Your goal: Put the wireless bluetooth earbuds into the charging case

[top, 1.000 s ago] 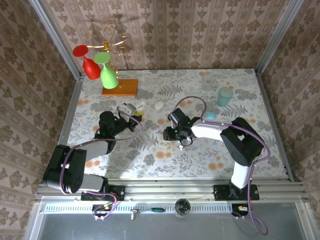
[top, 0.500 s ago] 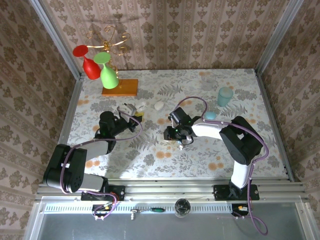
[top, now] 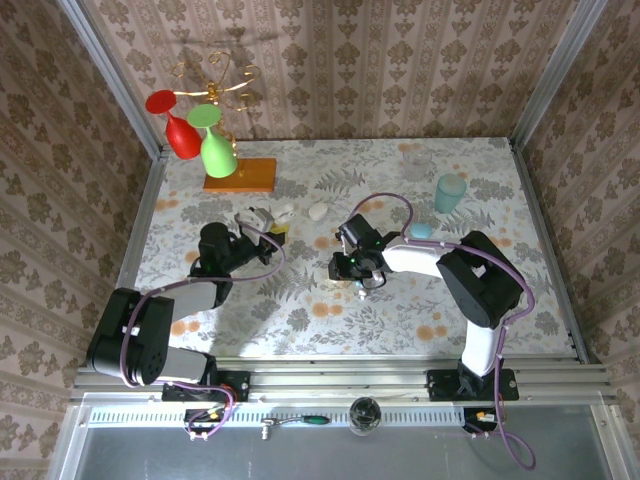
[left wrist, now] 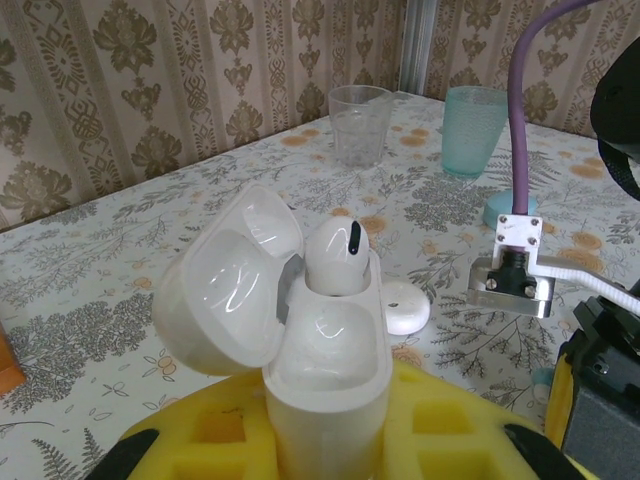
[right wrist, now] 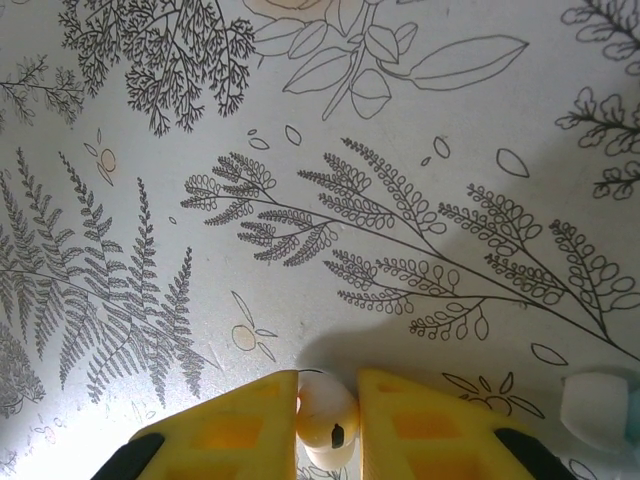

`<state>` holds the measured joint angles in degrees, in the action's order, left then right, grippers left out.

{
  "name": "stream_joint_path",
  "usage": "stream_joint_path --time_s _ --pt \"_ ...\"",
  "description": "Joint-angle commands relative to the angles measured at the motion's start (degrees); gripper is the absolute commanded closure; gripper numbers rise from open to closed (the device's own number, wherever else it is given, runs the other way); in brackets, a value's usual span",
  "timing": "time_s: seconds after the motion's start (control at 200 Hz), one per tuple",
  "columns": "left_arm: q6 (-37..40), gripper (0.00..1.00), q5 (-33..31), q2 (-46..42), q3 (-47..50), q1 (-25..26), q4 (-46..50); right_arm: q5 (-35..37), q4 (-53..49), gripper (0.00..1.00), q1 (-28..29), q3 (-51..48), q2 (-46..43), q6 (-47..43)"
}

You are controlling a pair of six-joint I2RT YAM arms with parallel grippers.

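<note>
My left gripper (left wrist: 325, 440) is shut on the charging case (left wrist: 330, 370), which is white and stands upright between the yellow pads. Its lid (left wrist: 225, 290) is swung open to the left, and one earbud (left wrist: 338, 255) sits in the far socket. In the top view this gripper (top: 262, 222) is left of centre. My right gripper (right wrist: 328, 425) is down at the table, its yellow pads shut on the other earbud (right wrist: 326, 412), a small pale bulb with a dark slot. From above, the right gripper (top: 342, 268) is mid-table.
A white pebble (top: 318, 211) lies between the arms. A light-blue pebble (top: 421, 231), a teal cup (top: 450, 192) and a clear glass (top: 417, 163) stand at the back right. A stand with red and green goblets (top: 205, 135) occupies the back left.
The right gripper's jaws have closed onto the earbud on the table and it has shifted slightly right. The left arm and case have not moved.
</note>
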<state>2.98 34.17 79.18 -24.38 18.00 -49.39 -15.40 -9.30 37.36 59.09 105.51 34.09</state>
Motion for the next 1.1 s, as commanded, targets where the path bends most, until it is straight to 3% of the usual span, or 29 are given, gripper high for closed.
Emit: stream_joint_path --time_s 0.0,0.21,0.49,0.655,1.09 --pt "1.1 1.00 2.1 0.6 -0.7 1.0 1.1 4.2 -1.1 0.80 0.3 -0.2 -4.2 -2.9" --pt "6.0 1.00 6.8 0.1 -3.3 3.4 10.4 13.4 1.4 0.82 0.5 -2.3 -14.8 -12.6" --pt "4.8 1.00 16.9 2.4 -6.3 4.2 14.8 17.1 2.4 0.81 2.5 -0.5 -24.6 -32.1" --pt "2.4 1.00 22.8 3.8 -6.8 4.6 13.7 18.3 -0.1 0.81 5.0 3.8 -24.9 -40.6" --pt "1.3 1.00 24.7 4.6 -8.8 5.5 15.7 15.5 3.8 0.81 8.1 9.5 -18.2 -48.1"
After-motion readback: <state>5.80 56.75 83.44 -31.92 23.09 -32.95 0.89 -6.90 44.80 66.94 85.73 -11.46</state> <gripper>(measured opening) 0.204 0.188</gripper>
